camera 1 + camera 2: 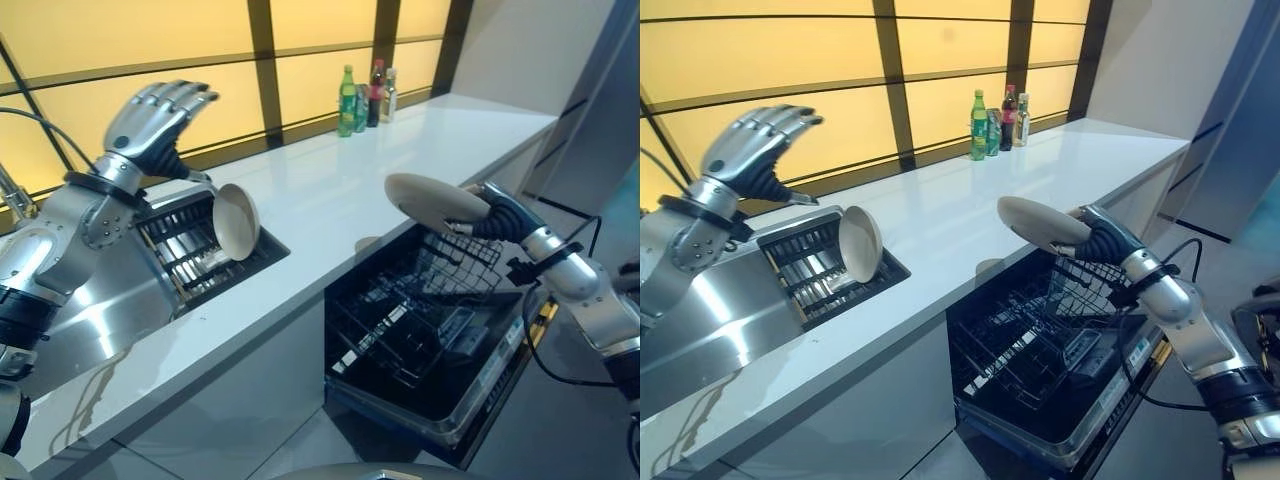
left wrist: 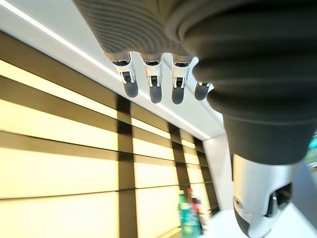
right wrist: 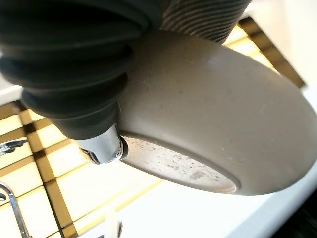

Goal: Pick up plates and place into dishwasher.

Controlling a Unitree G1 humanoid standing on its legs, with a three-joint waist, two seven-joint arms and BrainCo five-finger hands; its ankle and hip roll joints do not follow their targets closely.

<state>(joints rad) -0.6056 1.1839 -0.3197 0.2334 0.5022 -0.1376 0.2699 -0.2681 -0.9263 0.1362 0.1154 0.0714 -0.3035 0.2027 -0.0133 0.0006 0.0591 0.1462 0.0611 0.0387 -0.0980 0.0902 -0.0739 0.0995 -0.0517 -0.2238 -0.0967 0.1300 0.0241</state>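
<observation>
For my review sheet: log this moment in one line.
right hand: holds plate over dishwasher rack | left hand: open, raised | second plate: sink rack

A kitchen: white counter (image 1: 330, 200); sunken drying rack (image 1: 195, 245); open dishwasher (image 1: 420, 330).

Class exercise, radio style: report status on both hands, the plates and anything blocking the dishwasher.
Right hand shut on beige plate, above open dishwasher rack. Left hand open, raised over sink rack; second plate standing there. Nothing blocking.

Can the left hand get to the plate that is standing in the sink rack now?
Probably yes. The left hand is raised open, up and to the left of the plate in the sink rack, and nothing lies between them.
</observation>
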